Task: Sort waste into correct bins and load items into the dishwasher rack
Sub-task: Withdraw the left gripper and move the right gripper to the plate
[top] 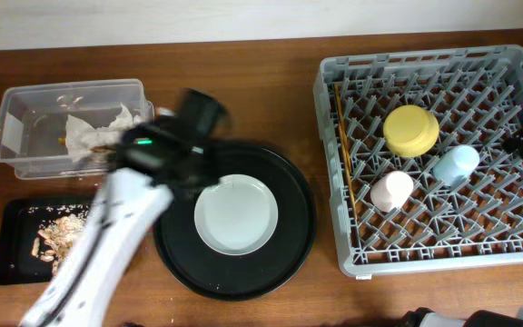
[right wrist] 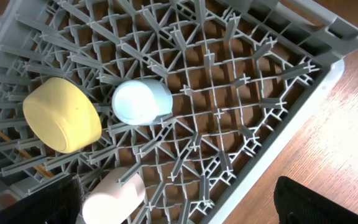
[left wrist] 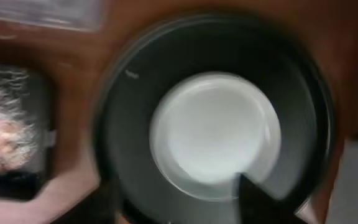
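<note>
Currently the left gripper [top: 198,111] hangs over the brown wooden table [top: 271,82], just beside the right end of the clear plastic rectangular tub [top: 12,109] and at the upper left rim of the large round black tray [top: 293,245]. Its wrist view is badly blurred, yet its dark fingers [left wrist: 257,198] show at the bottom edge with a gap between them and nothing gripped. The crumpled white paper tissue [top: 98,129] lies inside the tub. Beige-brown crumbly food scraps [top: 60,234] lie in the shallow black rectangular tray [top: 12,263] in front of the tub. The grey-white round plate [top: 236,214] sits alone on the round tray, close to its middle.

Over at the right, the large square grey plastic dishwasher rack [top: 516,254] holds the yellow bowl [top: 411,130], mouth down among the pegs. The small light-blue cup [top: 456,164] is just beside it and the small pink cup [top: 391,191] is near both. The pair of thin wooden chopsticks [top: 343,150] lies along the rack's left side. The right gripper [right wrist: 176,190] hovers above the rack's right part with its black fingers [right wrist: 316,199] spread wide, holding nothing.
</note>
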{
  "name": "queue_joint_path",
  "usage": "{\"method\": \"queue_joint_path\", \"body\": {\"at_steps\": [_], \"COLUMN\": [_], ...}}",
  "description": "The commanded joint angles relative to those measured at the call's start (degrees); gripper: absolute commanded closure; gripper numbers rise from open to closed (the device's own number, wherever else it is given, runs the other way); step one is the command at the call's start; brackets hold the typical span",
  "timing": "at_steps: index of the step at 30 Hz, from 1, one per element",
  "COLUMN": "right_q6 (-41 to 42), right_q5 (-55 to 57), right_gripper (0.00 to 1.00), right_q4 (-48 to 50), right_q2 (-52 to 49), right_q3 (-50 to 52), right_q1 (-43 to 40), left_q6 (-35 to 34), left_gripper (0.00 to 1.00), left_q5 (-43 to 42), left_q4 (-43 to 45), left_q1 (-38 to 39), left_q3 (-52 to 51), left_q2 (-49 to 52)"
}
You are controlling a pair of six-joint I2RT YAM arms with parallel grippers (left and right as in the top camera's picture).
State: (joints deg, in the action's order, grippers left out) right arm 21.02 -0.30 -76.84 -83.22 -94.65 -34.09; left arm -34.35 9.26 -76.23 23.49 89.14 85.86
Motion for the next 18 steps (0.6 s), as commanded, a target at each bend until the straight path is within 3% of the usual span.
{"method": "queue_joint_path", "body": {"at_steps": [1,4,8,9,10,13,16,18], "right_q6": [0.33,0.52,-0.2,-4.17,-14.08,-24.02,-24.65,-24.37], "right_q5": [0.11,-2.19,-23.8,-30.23,-38.69,-36.26,-29.42,-29.68], "right_gripper": [0.01,0.01,0.01,0.01,0.01,0.01,0.01,0.01], "right_q4": [-0.09,-0.11,-6.14,-6.86,-8.33,-14.36,-10.23,-4.68], "right_q2": [-0.15,-0.15,-0.15,-0.15,-0.15,-0.15,-0.46,-1.09], "right_q3": [-0.17,-0.17,-0.17,-0.09,-0.09,0.33,2.71,2.73], "right_q1": [-0.11,-0.11,0.09,0.96,4.2,17.73,37.62,45.18], "left_q6": [0.04,0.04,0.04,0.04,0.04,0.04,0.04,0.04], "left_gripper": [0.01,0.01,0.01,0.01,0.01,0.01,0.01,0.01], "left_q5": [6.88,5.11,5.14,5.11,5.11,5.11,5.11,5.11], "left_q4": [-6.54,-10.45,-10.4,-10.43,-10.43,-10.43,-10.43,-10.43], "left_q1": [-16.35,-27.17,-32.13,-32.13,-32.13,-32.13,-32.13,-32.13], "left_q3": [1.14,1.01,1.01,1.01,1.01,1.01,1.01,1.01], "left_q2": [-6.1,-6.45,-6.45,-6.45,-6.45,-6.45,-6.45,-6.45]}}
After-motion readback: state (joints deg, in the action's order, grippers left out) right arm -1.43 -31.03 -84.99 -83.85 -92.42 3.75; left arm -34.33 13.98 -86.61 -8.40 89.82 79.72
